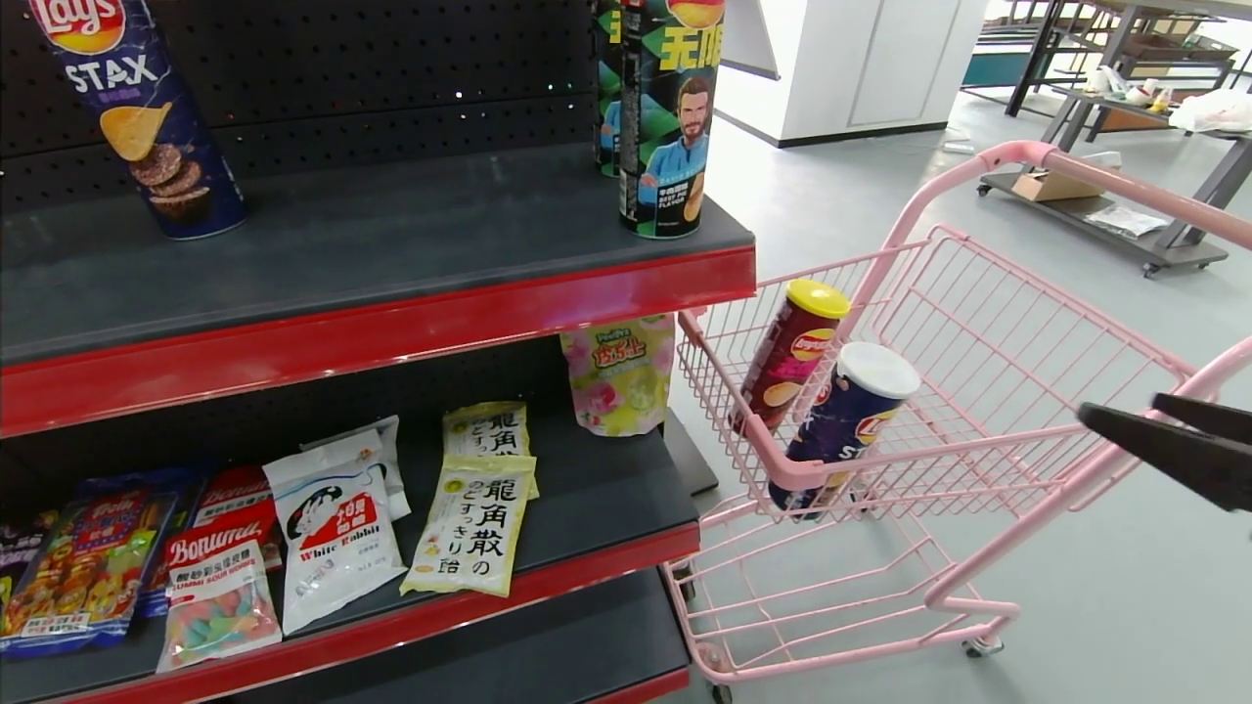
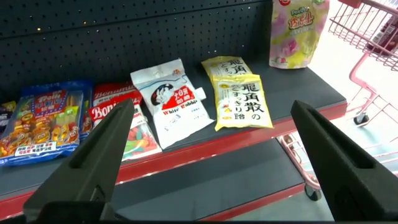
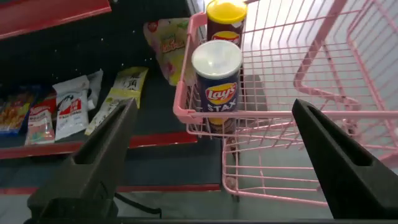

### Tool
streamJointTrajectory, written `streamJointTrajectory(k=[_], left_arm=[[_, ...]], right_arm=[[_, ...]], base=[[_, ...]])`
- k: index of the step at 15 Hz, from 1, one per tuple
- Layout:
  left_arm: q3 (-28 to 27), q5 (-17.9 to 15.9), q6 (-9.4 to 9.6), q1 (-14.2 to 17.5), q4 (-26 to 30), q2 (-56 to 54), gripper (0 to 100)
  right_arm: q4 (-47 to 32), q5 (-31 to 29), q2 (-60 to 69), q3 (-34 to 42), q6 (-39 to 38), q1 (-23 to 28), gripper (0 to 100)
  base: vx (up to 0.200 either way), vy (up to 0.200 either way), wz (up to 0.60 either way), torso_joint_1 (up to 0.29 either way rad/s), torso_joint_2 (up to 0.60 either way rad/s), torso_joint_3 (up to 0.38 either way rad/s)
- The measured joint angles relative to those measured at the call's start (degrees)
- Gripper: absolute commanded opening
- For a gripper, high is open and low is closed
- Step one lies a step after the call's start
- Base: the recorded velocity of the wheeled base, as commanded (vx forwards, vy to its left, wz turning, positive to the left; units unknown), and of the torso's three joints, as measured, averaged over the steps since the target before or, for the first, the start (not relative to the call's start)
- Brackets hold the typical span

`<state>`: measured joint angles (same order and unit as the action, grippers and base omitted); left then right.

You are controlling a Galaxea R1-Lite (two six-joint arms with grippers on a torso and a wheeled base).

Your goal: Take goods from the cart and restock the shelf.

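Two chip cans lean in the pink cart's (image 1: 1105, 179) basket, at the corner nearest the shelf (image 1: 391, 303): a maroon can (image 1: 794, 352) with a yellow lid and, just beside it, a blue can (image 1: 847, 416) with a white lid. The right gripper (image 3: 212, 106) hangs outside the basket's rim, fingers spread, facing the blue can. The left gripper (image 2: 212, 104), fingers also spread, faces candy bags (image 2: 174, 102) along the lower shelf's front edge. The head view adds cans (image 1: 670, 127) standing on the upper shelf.
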<state>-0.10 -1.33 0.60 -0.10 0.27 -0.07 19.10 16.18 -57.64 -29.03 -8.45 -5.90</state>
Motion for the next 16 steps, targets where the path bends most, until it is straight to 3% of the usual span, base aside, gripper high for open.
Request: streamJointTrajectory(k=[4,11,16], left_arm=[[0.0,0.0,0.06,0.0,0.0,0.0,100],[0.0,0.0,0.02,0.0,0.0,0.0,100],[0.0,0.0,0.02,0.0,0.0,0.0,100]], right_arm=[[11.4,5.8,-18.8,0.9,0.1,-1.3,100],[22.4,6.2,-33.2,0.2,2.4,-3.3,100],[23.7,5.9,-39.9,-3.6,4.5,-3.6,100]], base=[[0.0,0.0,0.0,0.0,0.0,0.0],[0.0,0.0,0.0,0.0,0.0,0.0],[0.0,0.0,0.0,0.0,0.0,0.0]])
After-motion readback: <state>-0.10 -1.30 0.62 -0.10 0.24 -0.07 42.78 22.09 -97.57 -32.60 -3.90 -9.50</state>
